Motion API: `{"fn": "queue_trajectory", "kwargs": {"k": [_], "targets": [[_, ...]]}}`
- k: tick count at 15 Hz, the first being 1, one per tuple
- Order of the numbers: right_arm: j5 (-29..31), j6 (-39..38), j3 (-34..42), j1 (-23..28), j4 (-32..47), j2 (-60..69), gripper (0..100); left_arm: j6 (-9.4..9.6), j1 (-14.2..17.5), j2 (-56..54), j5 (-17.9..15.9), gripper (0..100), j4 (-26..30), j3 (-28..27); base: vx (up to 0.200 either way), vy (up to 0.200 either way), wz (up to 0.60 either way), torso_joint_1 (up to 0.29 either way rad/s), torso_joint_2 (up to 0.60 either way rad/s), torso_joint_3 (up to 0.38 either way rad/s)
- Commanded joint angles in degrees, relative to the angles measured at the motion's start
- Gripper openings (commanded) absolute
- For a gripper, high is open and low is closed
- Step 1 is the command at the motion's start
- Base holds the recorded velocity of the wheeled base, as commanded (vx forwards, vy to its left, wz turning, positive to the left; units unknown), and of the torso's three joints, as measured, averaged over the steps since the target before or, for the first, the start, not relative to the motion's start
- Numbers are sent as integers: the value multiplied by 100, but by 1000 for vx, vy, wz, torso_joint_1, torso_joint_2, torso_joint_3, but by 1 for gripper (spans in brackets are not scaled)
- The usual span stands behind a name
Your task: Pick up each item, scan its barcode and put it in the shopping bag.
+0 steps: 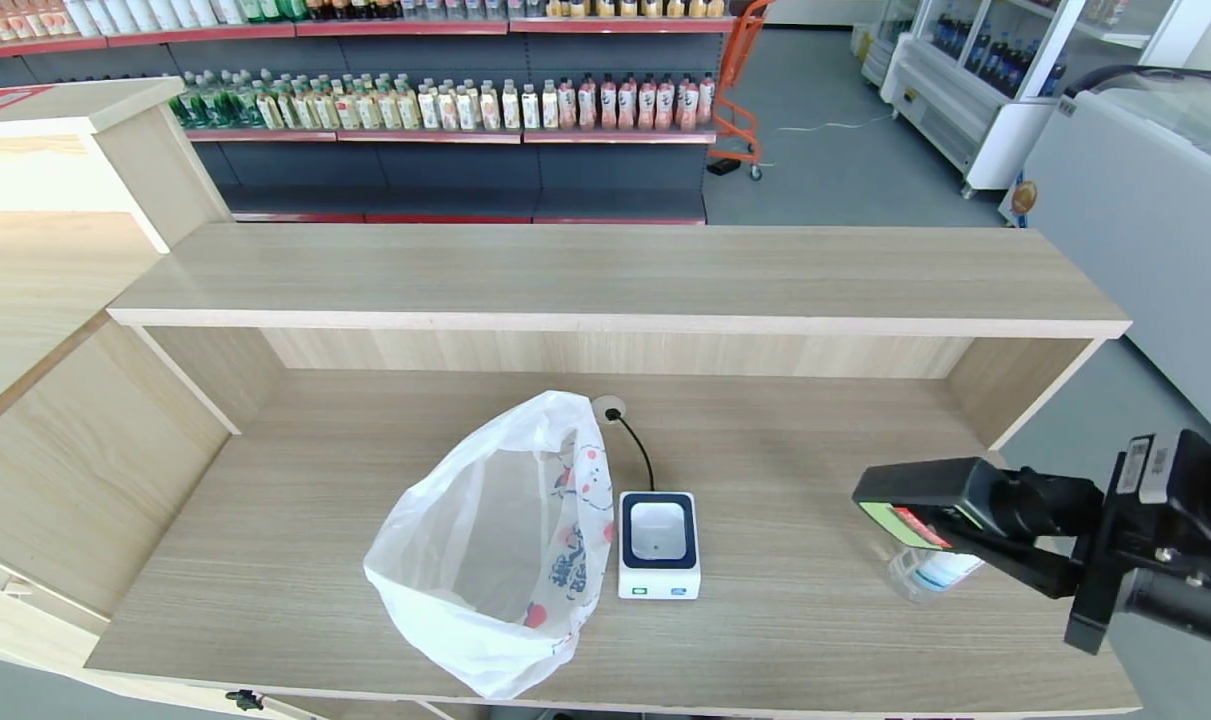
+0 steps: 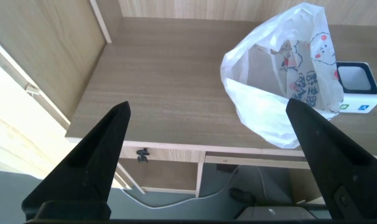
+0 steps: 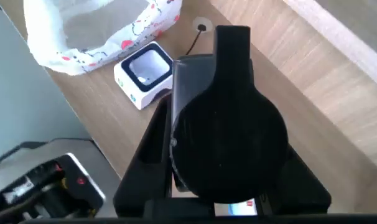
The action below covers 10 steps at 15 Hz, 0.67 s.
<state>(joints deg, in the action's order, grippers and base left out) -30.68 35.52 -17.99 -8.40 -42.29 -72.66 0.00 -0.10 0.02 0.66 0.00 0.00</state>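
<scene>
Hanging over the counter's [image 1: 815,440] right, the right gripper [image 1: 915,535] grips one dark item above one bottle; left gripper [image 2: 208,109] spread wide; one bag [image 1: 485,560], one scanner [image 1: 658,545].

Nothing legible anywhere. Shopping bag [image 1: 485,560], mid counter [image 1: 815,620] by its front edge: dark printed characters + cartoon faces, too small to read. Scanner [image 1: 659,545], touching the bag's right side: green & blue marks on its front face, unreadable. Dark item, over the counter's right end: red/green label; bottle below it: white/blue label, print blurred. Shelf bottles [image 1: 445,105] behind: labels too small.
</scene>
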Motion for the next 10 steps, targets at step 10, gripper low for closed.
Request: {"fn": "queue_trajectory", "kwargs": {"k": [10], "targets": [[221,-6259,-1004,-74,291,-1699,0,0,1,-2,4,100,0,0,0,0,0,0,0,0]]}}
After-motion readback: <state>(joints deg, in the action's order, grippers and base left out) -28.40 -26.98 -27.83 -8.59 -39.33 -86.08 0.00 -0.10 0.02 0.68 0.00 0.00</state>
